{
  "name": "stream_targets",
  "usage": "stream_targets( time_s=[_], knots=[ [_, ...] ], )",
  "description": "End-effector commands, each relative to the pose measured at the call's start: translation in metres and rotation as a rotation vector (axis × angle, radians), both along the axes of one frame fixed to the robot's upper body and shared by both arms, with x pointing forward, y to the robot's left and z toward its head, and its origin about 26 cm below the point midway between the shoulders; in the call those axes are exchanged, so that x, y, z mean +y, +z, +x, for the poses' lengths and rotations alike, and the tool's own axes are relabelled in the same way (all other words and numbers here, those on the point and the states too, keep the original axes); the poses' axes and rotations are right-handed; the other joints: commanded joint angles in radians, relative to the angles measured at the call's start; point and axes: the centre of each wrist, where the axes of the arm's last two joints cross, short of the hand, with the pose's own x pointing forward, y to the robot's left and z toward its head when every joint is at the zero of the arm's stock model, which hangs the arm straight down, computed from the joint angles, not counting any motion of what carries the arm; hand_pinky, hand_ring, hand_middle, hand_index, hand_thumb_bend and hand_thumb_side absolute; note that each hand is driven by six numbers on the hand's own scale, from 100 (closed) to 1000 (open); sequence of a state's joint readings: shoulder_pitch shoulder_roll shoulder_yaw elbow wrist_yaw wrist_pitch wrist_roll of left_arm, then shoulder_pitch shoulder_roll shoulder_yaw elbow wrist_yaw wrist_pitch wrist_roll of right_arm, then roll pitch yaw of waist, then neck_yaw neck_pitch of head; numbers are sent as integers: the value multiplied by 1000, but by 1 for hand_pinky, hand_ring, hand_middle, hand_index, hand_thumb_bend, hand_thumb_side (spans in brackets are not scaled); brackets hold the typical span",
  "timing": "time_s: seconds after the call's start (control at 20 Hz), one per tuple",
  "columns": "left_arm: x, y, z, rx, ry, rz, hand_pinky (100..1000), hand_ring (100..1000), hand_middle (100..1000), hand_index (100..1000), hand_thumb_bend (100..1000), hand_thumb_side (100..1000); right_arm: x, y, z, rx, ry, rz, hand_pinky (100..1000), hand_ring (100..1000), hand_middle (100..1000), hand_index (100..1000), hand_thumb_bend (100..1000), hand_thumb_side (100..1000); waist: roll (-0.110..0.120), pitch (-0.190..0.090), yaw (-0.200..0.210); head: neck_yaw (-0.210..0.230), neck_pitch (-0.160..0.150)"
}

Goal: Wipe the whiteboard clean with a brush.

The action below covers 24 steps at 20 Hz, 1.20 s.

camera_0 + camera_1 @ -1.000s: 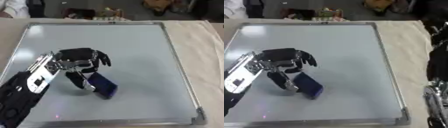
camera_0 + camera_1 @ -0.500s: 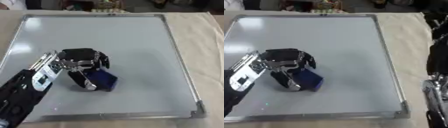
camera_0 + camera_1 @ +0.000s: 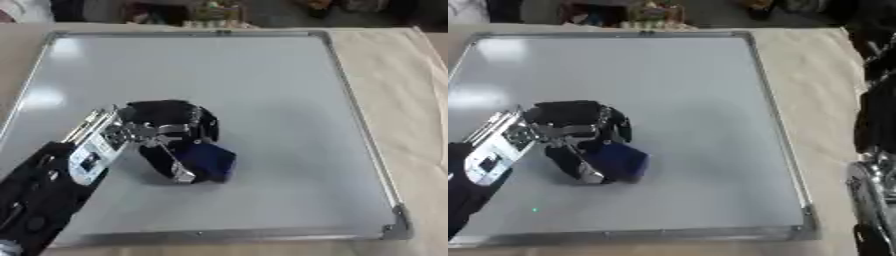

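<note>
My left hand (image 3: 162, 137) has its fingers (image 3: 175, 167) closed around the blue brush (image 3: 208, 161), which presses on the board (image 3: 262, 90). Since a second ago the brush turned under my fingers, as my grip tightens; no marks show.

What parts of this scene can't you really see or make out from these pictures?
- Blue brush: mostly covered by the left hand curled round it; its wiping face is hidden, both views.
- Right hand: shows with its arm only at the right eye view's right edge.
- Marks on the whiteboard: none visible, faint ones would be lost in blur.
- Items beyond the far edge: blurred.
</note>
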<state>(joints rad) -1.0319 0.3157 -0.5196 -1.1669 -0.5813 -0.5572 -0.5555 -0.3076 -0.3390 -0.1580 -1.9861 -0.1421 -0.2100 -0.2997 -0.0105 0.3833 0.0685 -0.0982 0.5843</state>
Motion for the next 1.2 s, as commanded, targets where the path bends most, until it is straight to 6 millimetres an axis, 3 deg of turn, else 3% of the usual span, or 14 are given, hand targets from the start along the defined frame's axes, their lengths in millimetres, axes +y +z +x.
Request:
stream_targets(
  time_s=[0.05, 0.65, 0.95, 1.2],
  knots=[
    [-2, 4, 1, -80, -299, 397, 636, 692, 638, 100, 387, 366, -1, 8, -2, -23, 1, -25, 908, 903, 583, 862, 226, 873, 0, -14, 0, 3, -14],
    [2, 2, 4, -76, -280, 405, 619, 662, 577, 100, 361, 371, -1, 7, -2, -20, 1, -27, 910, 904, 583, 864, 230, 869, 0, -13, 2, 3, -21],
    [2, 2, 4, -79, -272, 413, 553, 582, 540, 100, 356, 386, -2, 6, -3, -19, -1, -25, 911, 905, 583, 864, 230, 866, 0, -12, 1, 4, -28],
    [2, 2, 4, -81, -270, 410, 553, 575, 521, 100, 350, 392, -2, 6, -3, -17, 0, -25, 912, 905, 583, 865, 231, 866, 0, -12, 2, 4, -29]
  ],
)
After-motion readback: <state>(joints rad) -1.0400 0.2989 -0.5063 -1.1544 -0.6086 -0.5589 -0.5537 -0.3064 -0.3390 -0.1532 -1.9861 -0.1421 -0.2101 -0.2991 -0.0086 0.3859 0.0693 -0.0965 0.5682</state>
